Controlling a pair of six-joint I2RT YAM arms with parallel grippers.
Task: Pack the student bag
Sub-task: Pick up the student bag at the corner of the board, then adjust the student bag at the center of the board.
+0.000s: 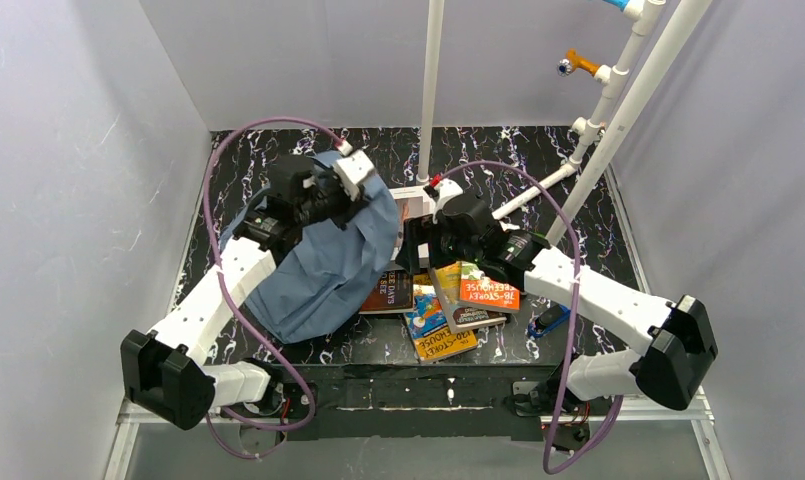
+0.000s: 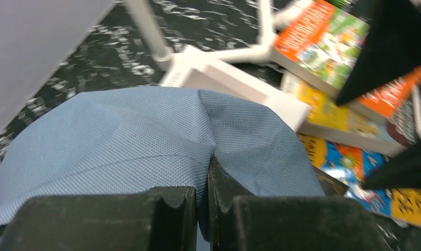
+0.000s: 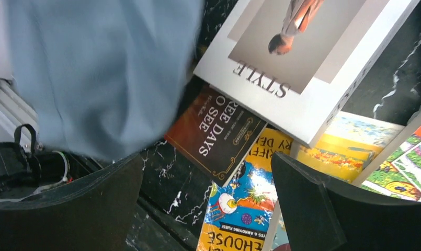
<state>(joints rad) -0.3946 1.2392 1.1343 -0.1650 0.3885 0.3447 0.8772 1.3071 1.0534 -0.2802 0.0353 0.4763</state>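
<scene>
The student bag [image 1: 323, 265] is a slate-blue fabric heap on the left half of the table, its upper edge lifted. My left gripper [image 1: 350, 185] is shut on a fold of that fabric [image 2: 145, 136], which is pinched between the black fingers of the left gripper [image 2: 204, 175]. My right gripper [image 1: 418, 245] hovers open over a pile of books, just right of the bag. In the right wrist view the right gripper [image 3: 207, 157] has nothing between its fingers; below it lie a white "STYLE" book [image 3: 302, 68], a dark brown book [image 3: 218, 130] and a yellow-blue book [image 3: 239, 209].
More books overlap at centre right, an orange one [image 1: 488, 285] on top. A small blue object [image 1: 548, 320] lies to their right. White pipes [image 1: 433, 80] stand at the back and slant along the right side. Grey walls enclose the table.
</scene>
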